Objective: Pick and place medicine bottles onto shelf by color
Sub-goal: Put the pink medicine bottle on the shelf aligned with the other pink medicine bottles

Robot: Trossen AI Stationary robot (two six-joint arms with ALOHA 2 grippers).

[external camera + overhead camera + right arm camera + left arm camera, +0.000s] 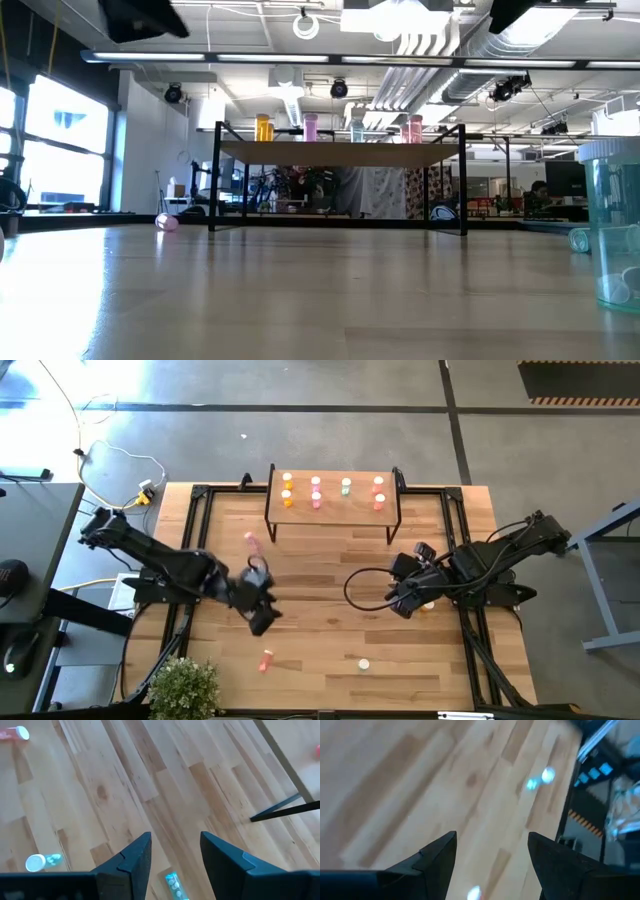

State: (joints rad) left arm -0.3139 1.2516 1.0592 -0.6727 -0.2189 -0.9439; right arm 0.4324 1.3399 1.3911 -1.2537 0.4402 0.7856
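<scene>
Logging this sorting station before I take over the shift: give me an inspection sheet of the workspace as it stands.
Surface: slatted wooden table, mostly bare.
Job's things: shelf at the far edge carries seven bottles in orange, pink and red pairs and a single teal one; a pink bottle lies before it; a red bottle and a teal bottle lie near the front edge.
Clutter: potted plant at the front left corner.
Grippers: left gripper open and empty over the table; right gripper open, empty.
Cables: white cable on the floor; black cable loops by the right arm.
Surroundings: concrete floor.
</scene>
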